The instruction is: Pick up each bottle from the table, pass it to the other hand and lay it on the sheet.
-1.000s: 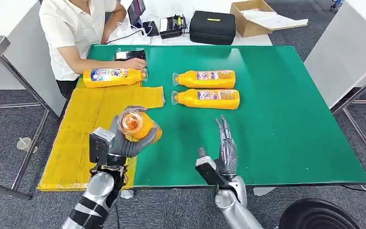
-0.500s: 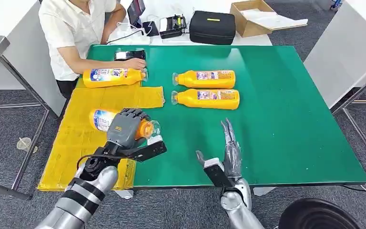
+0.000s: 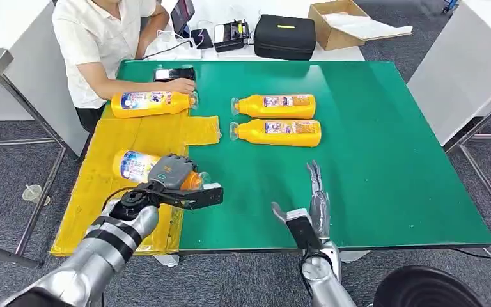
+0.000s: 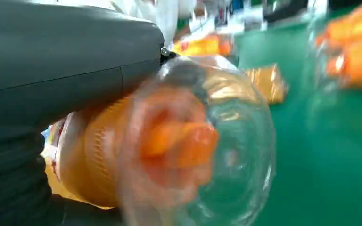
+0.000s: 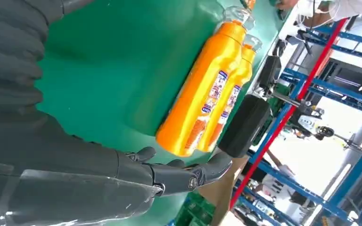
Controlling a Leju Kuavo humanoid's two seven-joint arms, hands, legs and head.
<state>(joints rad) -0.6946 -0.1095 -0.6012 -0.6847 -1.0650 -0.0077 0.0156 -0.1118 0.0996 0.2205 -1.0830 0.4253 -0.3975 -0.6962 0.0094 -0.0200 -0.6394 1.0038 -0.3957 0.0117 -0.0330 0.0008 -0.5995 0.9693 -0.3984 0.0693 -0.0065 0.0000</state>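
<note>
My left hand (image 3: 174, 173) grips an orange bottle (image 3: 138, 165) that lies low over the yellow sheet (image 3: 112, 192), clear cap toward the green table. The left wrist view shows that bottle (image 4: 169, 150) close up, cap end facing the camera. A second orange bottle (image 3: 151, 103) lies at the sheet's far edge, with a person's hand (image 3: 182, 85) at its cap. Two more orange bottles (image 3: 275, 105) (image 3: 277, 132) lie side by side on the green mat; the right wrist view shows the pair (image 5: 207, 94). My right hand (image 3: 314, 201) is held upright near the front edge, fingers straight, holding nothing.
A person in a white shirt (image 3: 102, 38) sits at the far left corner. A black case (image 3: 285, 36), a cardboard box (image 3: 340, 22) and small devices (image 3: 231, 34) sit beyond the green table (image 3: 390, 160). Metal table frames (image 3: 13, 115) flank both sides.
My left hand has turned the bottle from upright to lying flat and lowered it toward the yellow sheet, shifting left. My right hand has drifted slightly right and toward me.
</note>
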